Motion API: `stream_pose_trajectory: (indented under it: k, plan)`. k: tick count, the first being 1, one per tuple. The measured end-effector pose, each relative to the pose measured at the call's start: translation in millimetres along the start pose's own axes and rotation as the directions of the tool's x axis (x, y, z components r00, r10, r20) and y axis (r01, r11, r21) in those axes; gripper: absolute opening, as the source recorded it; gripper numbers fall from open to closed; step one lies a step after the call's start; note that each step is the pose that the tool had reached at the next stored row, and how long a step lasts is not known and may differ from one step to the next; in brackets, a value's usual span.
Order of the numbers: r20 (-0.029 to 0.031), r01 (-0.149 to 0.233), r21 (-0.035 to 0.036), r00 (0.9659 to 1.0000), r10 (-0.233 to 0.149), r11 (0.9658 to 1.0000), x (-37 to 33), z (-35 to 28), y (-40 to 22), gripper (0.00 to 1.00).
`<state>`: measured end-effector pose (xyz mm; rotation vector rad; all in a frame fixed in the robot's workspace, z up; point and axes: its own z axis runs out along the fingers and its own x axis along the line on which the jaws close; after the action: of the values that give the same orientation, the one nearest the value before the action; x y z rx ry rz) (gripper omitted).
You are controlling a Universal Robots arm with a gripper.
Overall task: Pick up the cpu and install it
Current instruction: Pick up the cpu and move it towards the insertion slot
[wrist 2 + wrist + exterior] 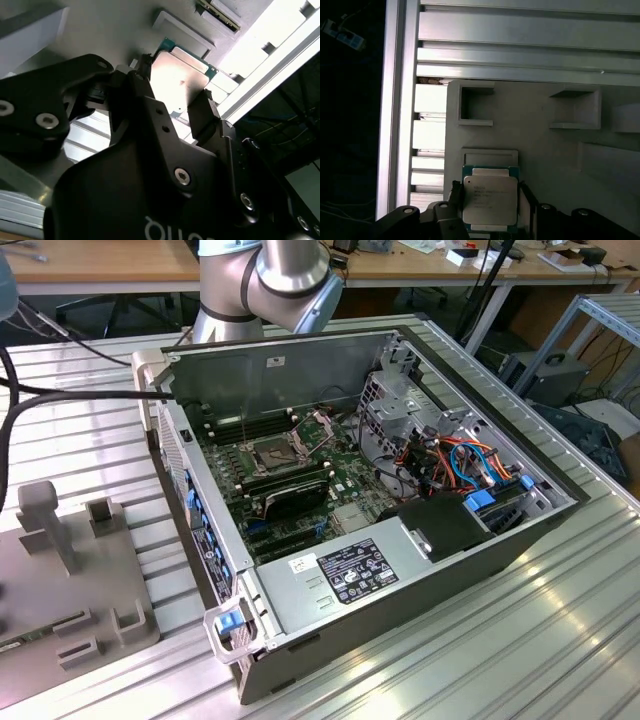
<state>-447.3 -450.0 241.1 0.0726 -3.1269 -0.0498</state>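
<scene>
So the gripper (176, 81) clamps the cpu (490, 200) by its side edges to hold it level over the grey tray (60, 570), the exterior view's lower left.

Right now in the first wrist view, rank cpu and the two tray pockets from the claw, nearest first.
1. cpu, at the claw.
2. edge pocket, beyond it.
3. inner pocket, farther across the tray.

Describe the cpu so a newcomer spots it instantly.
Find the grey fixture plate lying on the ribbed aluminium table. Near the plate's edge, at the end effector, is the cpu. Unlike the empty square recesses nearby, it's a flat square with a silver lid and green rim.
</scene>
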Motion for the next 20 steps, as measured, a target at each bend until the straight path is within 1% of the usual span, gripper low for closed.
stream_pose_trajectory:
  k: [1, 3, 4, 5, 6, 7, 8, 11, 20]
  plan:
    - [0.0000, 0.000, 0.0000, 1.0000, 0.000, 1.0000, 0.1, -5.7, 0.2, 0.54]
    - [0.0001, 0.000, 0.0000, 1.0000, 0.000, 1.0000, 0.2, -14.3, 0.5, 0.54]
    - [0.0000, 0.000, 0.0000, 1.0000, 0.000, 1.0000, 0.2, -19.8, 0.6, 0.54]
    - [0.0000, 0.000, 0.0001, 1.0000, 0.000, 1.0000, 0.4, -27.6, 0.9, 0.54]
    - [0.0001, 0.000, 0.0001, 1.0000, 0.000, 1.0000, 0.4, -32.4, 1.0, 0.54]
    - [0.0000, 0.000, 0.0001, 1.0000, 0.000, 1.0000, 0.4, -34.7, 1.1, 0.54]
    - [0.0000, 0.000, 0.0001, 1.0000, 0.000, 1.0000, 0.5, -38.5, 1.2, 0.54]
    - [0.0000, 0.000, 0.0000, 1.0000, 0.000, 1.0000, 0.6, -45.7, 1.5, 0.54]
    - [0.0000, 0.000, 0.0001, 1.0000, 0.000, 1.0000, 0.6, -47.4, 1.5, 0.54]
